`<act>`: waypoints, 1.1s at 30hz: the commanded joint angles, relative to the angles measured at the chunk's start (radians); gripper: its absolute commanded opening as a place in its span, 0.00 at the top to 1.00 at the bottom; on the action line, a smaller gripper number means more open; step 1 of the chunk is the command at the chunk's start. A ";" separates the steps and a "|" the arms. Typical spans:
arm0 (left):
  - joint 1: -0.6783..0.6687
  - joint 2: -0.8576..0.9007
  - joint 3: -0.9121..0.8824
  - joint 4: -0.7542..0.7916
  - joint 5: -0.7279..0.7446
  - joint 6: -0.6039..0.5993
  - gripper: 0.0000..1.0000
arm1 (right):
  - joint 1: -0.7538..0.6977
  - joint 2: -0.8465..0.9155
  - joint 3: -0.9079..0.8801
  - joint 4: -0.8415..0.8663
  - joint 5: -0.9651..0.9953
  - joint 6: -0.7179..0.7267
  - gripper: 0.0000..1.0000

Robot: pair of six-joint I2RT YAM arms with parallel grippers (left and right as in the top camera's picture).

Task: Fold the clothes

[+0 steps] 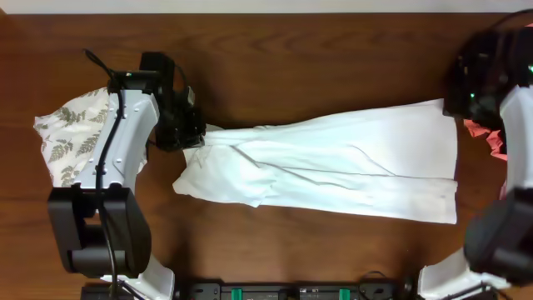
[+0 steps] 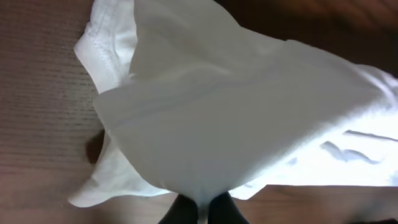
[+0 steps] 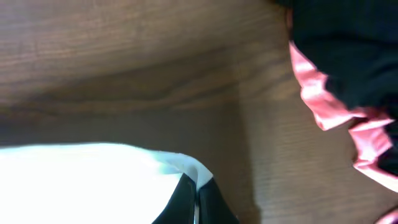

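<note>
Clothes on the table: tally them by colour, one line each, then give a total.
White T-shirt: 1
Leaf-print garment: 1
Coral-pink garment: 1
Black garment: 1
Total: 4

A dark wood-grain table (image 1: 333, 67) fills the view, a pale strip (image 1: 250, 4) beyond its far edge.

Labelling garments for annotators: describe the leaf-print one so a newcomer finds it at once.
On the wooden table, find the left arm in the overhead view. The leaf-print garment sticks out from under that arm. It alone is cream with olive fern sprigs; the neighbouring T-shirt is plain white.
</note>
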 commanded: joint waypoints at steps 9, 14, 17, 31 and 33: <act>0.003 -0.022 -0.002 -0.005 -0.005 -0.003 0.94 | -0.053 -0.086 -0.296 0.143 0.040 0.047 0.99; 0.003 -0.022 -0.002 -0.012 -0.005 -0.003 0.94 | -0.053 -0.086 -0.388 0.204 0.075 0.069 0.99; 0.003 -0.022 -0.002 -0.012 -0.005 -0.002 0.94 | -0.055 -0.086 -0.432 0.229 0.089 0.090 0.99; 0.003 -0.022 -0.002 -0.092 -0.005 -0.003 0.94 | -0.083 -0.085 -0.512 0.203 0.153 0.143 0.99; 0.003 -0.022 -0.002 -0.123 -0.005 -0.003 0.94 | -0.085 -0.085 -0.513 0.193 0.153 0.143 0.99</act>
